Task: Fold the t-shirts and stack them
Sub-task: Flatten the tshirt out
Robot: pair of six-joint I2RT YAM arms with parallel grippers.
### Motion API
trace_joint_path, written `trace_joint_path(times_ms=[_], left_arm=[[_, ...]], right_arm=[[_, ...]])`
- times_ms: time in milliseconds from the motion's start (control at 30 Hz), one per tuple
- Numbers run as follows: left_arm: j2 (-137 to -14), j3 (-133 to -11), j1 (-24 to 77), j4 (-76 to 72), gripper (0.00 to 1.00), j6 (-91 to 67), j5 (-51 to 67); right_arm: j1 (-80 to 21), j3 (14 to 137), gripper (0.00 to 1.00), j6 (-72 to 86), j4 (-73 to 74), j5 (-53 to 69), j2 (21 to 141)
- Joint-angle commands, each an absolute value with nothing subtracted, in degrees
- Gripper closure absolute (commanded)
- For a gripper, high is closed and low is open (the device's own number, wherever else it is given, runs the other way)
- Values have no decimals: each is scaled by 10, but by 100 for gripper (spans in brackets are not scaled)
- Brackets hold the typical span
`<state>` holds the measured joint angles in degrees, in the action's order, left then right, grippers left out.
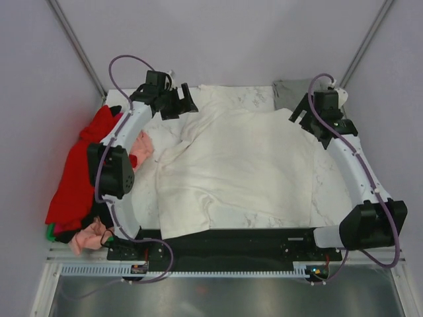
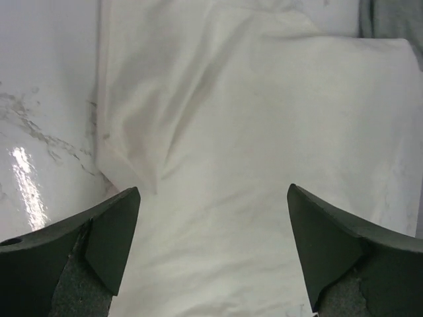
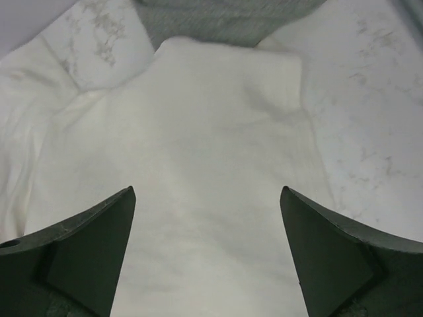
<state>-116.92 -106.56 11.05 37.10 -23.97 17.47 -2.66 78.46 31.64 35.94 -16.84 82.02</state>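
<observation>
Top view: my left gripper (image 1: 173,102) and right gripper (image 1: 310,122) hang over the far edge of one cream t-shirt (image 1: 238,172), spread on the table (image 1: 334,188) and, I judge, mid-fold. One grey t-shirt (image 1: 291,92) lies at the far right corner. The red-and-pink heap (image 1: 79,178) at the left is uncountable.

Left wrist: jaws wide, empty, over cream cloth.

Right wrist: the same. Next, fresh grips on an edge.
</observation>
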Motion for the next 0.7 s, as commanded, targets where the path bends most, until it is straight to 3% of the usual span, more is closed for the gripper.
trace_joint_path(times_ms=[0,133,267,667], left_arm=[[-1040,-942,133,267,0,-242,160],[-1040,-879,139,229,0,-250,160],[-1118,-917,147,217,1,-251,178],[-1374,-1144,142,260,1,-251,126]], right_arm=[[-78,688,2,345,285,-74,787],[-173,557,2,384,226,-35,779],[-187,472,3,414,144,29,780],[-179,445,2,372,217,-13,772]])
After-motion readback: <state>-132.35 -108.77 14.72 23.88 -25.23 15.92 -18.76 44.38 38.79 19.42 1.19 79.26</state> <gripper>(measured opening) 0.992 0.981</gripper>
